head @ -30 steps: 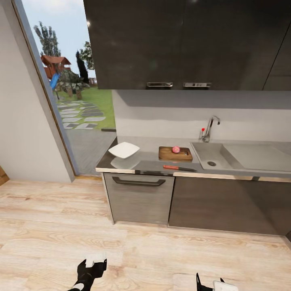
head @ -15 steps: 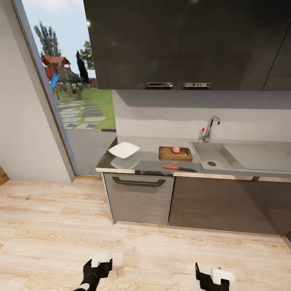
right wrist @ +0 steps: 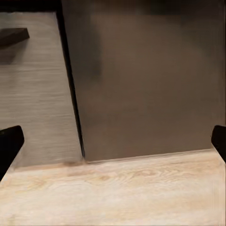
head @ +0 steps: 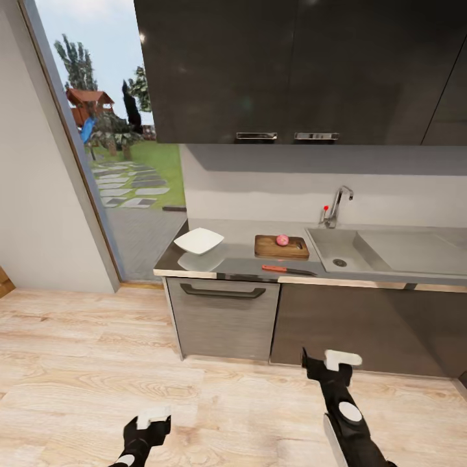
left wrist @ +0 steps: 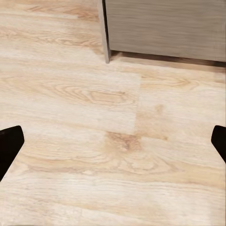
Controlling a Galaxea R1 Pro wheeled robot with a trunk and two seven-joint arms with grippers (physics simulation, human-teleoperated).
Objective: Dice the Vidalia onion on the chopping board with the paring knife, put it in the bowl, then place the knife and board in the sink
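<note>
The pink Vidalia onion [head: 282,240] sits on the brown chopping board [head: 280,248], which lies on the grey countertop [head: 240,264] just left of the sink [head: 338,250]. In front of the board lies the paring knife [head: 288,269], orange handle to the left. At the counter's left end stands the white bowl [head: 199,240]. Both grippers are low over the floor, well short of the counter. My left gripper [head: 149,425] [left wrist: 113,141] is open over floorboards. Raised in front of the cabinet doors, my right gripper [head: 322,363] [right wrist: 113,141] is open and empty.
A chrome tap [head: 338,205] with a red knob stands behind the sink, with the drainboard [head: 415,250] to its right. Dark wall cabinets [head: 292,71] hang above. A drawer with a black bar handle [head: 222,291] is under the bowl. At the left is a glass door [head: 110,162].
My right arm has risen and reached forward toward the lower cabinet doors. The left gripper moved only slightly near the floor. The things on the counter have not moved.
</note>
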